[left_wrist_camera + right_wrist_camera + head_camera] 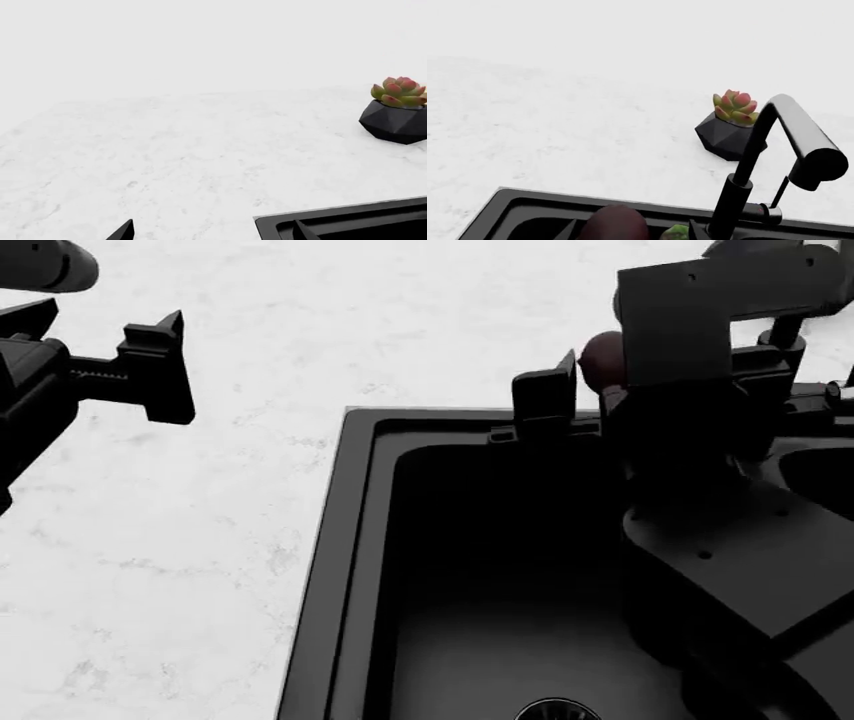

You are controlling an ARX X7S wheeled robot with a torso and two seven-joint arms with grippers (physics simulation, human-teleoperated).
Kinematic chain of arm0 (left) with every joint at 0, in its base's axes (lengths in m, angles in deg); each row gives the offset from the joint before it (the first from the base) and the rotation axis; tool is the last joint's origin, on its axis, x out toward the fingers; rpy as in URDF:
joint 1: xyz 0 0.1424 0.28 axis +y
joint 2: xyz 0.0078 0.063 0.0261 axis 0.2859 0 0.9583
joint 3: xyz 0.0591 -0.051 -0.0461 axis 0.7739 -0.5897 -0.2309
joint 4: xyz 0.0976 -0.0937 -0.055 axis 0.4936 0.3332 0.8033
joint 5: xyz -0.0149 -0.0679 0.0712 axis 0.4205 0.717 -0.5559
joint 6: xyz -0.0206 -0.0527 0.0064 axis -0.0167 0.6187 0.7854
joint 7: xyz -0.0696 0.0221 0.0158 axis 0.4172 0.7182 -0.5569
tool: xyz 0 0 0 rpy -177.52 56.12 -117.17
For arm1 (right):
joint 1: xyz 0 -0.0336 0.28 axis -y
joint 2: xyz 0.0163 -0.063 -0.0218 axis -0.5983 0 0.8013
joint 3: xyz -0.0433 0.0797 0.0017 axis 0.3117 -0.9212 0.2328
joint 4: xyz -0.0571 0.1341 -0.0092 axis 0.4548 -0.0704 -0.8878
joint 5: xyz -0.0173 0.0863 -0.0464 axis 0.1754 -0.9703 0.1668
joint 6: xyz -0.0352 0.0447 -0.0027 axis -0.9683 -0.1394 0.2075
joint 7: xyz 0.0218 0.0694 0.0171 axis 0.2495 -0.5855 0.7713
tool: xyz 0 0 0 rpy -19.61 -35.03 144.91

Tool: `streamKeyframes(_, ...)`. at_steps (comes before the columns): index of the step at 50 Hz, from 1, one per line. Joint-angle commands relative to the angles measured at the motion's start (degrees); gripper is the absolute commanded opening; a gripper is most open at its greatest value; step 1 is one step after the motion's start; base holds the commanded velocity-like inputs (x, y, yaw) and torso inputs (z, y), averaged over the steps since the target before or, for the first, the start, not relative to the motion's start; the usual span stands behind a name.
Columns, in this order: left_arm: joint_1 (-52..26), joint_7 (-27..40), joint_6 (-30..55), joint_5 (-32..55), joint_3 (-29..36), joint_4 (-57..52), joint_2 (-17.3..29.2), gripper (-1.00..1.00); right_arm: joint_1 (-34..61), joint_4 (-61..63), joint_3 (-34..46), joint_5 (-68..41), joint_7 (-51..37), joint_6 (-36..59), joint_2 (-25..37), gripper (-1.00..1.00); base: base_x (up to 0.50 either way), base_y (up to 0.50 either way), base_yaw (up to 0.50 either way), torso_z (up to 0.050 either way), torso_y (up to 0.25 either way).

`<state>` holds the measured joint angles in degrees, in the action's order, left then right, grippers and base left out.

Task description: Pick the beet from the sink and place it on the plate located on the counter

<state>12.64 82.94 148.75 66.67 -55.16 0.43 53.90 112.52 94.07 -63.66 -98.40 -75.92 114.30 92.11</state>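
Note:
The dark maroon beet [617,224], with its green tuft [676,233], sits between my right gripper's [632,232] fingertips. In the head view the beet [601,355] is held above the back rim of the black sink [350,570], partly hidden by the right gripper [585,380] and its wrist. My left gripper [107,348] is open and empty over the white marble counter [200,540], left of the sink. In the left wrist view its fingertips [124,231] stand wide apart, next to the sink's corner [333,220]. The plate is out of view.
A black faucet [760,160] rises behind the sink, close to the right gripper. A succulent in a black faceted pot [728,131] stands on the counter beyond it, and it also shows in the left wrist view [397,116]. A silver drain strainer [558,708] lies in the basin.

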Motion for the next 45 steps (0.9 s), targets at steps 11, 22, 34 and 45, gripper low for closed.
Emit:
streamKeyframes(11, 0.3, 0.7, 0.1, 0.3, 0.3, -0.4, 0.1, 1.0, -1.2, 0.7, -0.2, 0.4, 0.2, -0.8, 0.3, -1.0, 0.0, 0.0, 0.0, 0.0, 0.25)
streamKeyframes(22, 0.6, 0.8, -0.4, 0.2, 0.5, -0.3, 0.5, 1.0, -1.5, 0.9, -0.2, 0.0, -0.1, -0.7, 0.1, -1.0, -0.23, 0.02, 0.0, 0.0, 0.0)
streamKeyframes(34, 0.3, 1.0, -0.2, 0.4, 0.9, -0.5, 0.5, 1.0, -1.8, 0.7, -0.1, 0.0, 0.2, -1.3, 0.3, -1.0, -0.35, 0.03, 0.0, 0.0, 0.0)
streamKeyframes(45, 0.4, 1.4, 0.1, 0.7, 0.9, -1.0, 0.5, 1.0, -2.4, 1.5, -0.7, -0.7, -0.2, -1.3, 0.7, -1.0, -0.35, 0.04, 0.0, 0.0, 0.0)
